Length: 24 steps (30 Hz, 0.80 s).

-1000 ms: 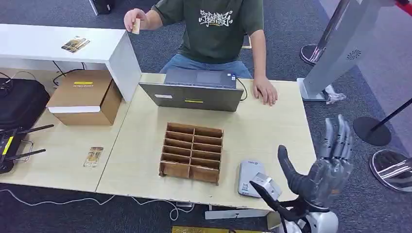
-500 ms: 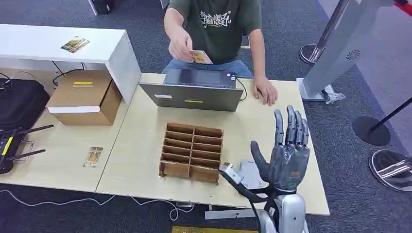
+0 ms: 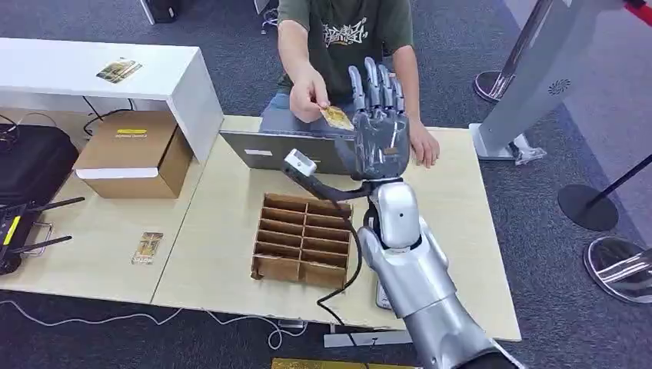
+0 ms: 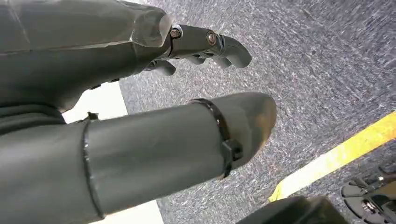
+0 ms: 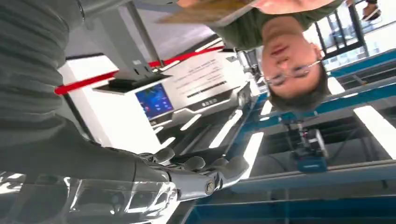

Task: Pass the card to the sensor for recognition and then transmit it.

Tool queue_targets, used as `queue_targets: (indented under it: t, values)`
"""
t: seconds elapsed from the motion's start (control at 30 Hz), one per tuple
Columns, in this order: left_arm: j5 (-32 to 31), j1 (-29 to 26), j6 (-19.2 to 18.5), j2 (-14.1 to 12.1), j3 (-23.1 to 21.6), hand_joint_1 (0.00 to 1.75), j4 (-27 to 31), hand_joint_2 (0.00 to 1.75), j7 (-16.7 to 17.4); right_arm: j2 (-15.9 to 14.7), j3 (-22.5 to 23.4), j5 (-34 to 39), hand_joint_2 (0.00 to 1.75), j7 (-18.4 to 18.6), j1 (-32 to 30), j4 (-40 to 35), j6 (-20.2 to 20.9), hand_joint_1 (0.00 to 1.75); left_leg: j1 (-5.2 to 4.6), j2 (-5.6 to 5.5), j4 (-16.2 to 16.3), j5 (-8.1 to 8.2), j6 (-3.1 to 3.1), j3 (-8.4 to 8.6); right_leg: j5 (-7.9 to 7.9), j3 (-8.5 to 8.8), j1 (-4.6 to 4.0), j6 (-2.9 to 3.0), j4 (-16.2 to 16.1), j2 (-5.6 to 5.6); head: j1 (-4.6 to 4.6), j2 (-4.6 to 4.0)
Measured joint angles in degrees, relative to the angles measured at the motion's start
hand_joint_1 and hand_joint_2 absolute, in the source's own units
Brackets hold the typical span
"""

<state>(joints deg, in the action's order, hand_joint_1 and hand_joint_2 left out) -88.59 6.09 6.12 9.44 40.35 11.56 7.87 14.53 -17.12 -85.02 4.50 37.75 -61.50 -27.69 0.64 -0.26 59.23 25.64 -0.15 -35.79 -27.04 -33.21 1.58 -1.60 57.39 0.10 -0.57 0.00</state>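
Observation:
A person across the table holds out a gold-patterned card [image 3: 337,117] pinched in their hand [image 3: 311,94]. My right hand [image 3: 377,115] is raised above the laptop with its fingers spread upward and nothing in it. The card's edge sits right beside its thumb side; I cannot tell if they touch. In the right wrist view the card [image 5: 208,10] hangs apart from my fingers [image 5: 201,171]. A sliver of the grey sensor pad [image 3: 377,295] shows behind my right forearm near the table's front edge. My left hand [image 4: 196,84] hangs over grey carpet, holding nothing.
A brown wooden divider tray [image 3: 304,238] stands mid-table, with a grey laptop [image 3: 304,151] behind it. The person's other hand [image 3: 421,146] rests beside the laptop. A spare card [image 3: 147,247], a cardboard box [image 3: 134,152] and a router [image 3: 19,231] lie to the left.
My right arm has swung up from the table's front right edge to above the laptop. The person has brought the card from the far left over to my raised hand.

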Motion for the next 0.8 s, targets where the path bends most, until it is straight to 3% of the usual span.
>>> queue_targets:
  t: [0.4,0.8]
  values:
    - [-0.15,0.53,-1.05,0.42,-1.35,0.00,0.00,0.00,0.31,0.50,-4.15,-0.31,1.75,1.90,11.09,13.44,3.04,0.00,0.00,0.01,0.00,0.00,0.00,0.00,0.00,-0.02,0.00,0.00,0.00,0.01,0.00,0.00]
    - [-0.17,0.89,-1.33,0.98,-1.86,0.00,0.00,0.00,0.50,0.83,-4.94,-0.04,1.75,2.47,14.81,18.16,2.29,0.00,0.00,0.00,0.01,0.01,0.00,-0.01,0.00,-0.05,0.00,0.00,-0.01,0.01,0.02,0.00]
